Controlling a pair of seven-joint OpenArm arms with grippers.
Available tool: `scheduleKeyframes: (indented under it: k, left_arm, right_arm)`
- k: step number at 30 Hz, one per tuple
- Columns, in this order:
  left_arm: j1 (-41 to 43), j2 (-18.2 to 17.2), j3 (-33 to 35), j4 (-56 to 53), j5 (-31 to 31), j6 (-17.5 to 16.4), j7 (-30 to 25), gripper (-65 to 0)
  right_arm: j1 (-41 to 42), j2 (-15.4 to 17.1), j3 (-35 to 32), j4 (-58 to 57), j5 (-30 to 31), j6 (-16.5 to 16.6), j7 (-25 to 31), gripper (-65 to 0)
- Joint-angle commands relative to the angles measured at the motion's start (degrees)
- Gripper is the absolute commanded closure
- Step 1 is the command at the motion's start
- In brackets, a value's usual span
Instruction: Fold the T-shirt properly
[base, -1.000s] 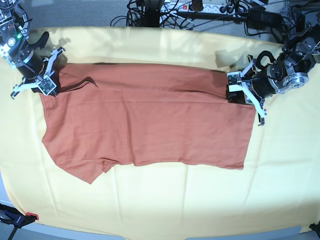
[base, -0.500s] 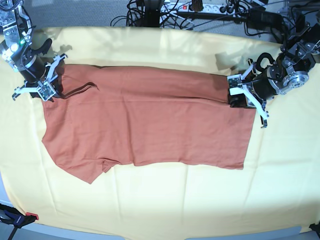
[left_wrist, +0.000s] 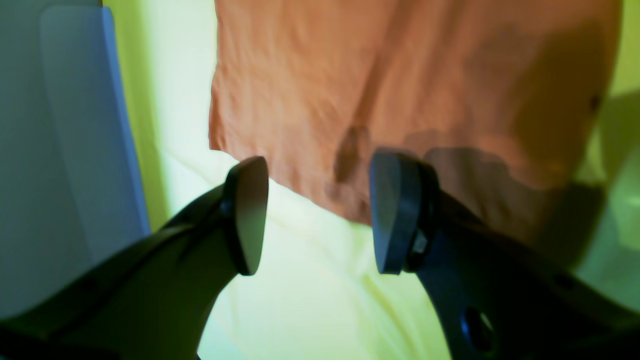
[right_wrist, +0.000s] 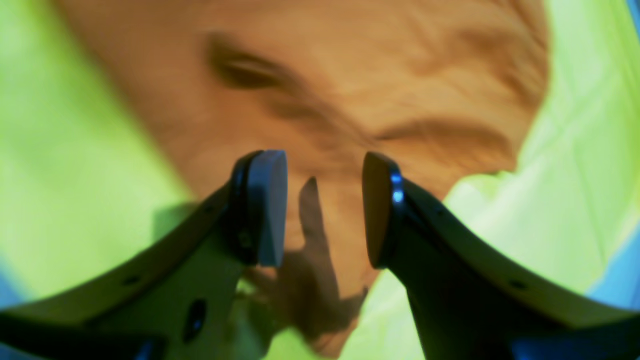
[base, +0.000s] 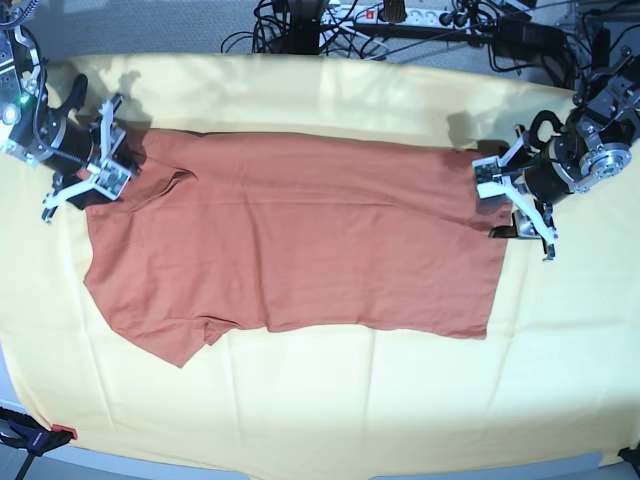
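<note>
Both wrist views are soft: the T-shirt (right_wrist: 320, 100) shows only blurred folds, its far part cut off at the top edge. A blurred pale blue-grey shape (left_wrist: 75, 150) at the left frame edge is unidentifiable.

Left tool (base: 520, 205) gaping; right tool (base: 88, 160) too (nothing held).

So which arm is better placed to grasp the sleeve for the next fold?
Probably the right arm: its open fingers hover at the sleeve end of the T-shirt, while the left gripper sits open at the hem end.
</note>
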Motion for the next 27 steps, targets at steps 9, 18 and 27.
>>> scheduleKeyframes:
  k: [9, 18, 27]
  left_arm:
    - [-0.8, -3.7, -0.8, 0.9, -1.3, -3.8, -0.7, -33.4]
    - [-0.8, -3.7, -0.8, 0.9, -1.3, -3.8, -1.8, -33.4]
    - [-0.8, -3.7, -0.8, 0.9, -1.4, -3.8, -2.0, -33.4]
  right_arm:
    - [-8.0, 5.5, 0.6, 1.6, -6.2, -0.1, -1.7, -27.4]
    - [-8.4, 5.5, 0.6, -8.3, -14.9, -3.4, 7.1, -27.4]
    - [-8.4, 5.5, 0.6, -11.7, -15.4, -5.5, 11.6, -26.8]
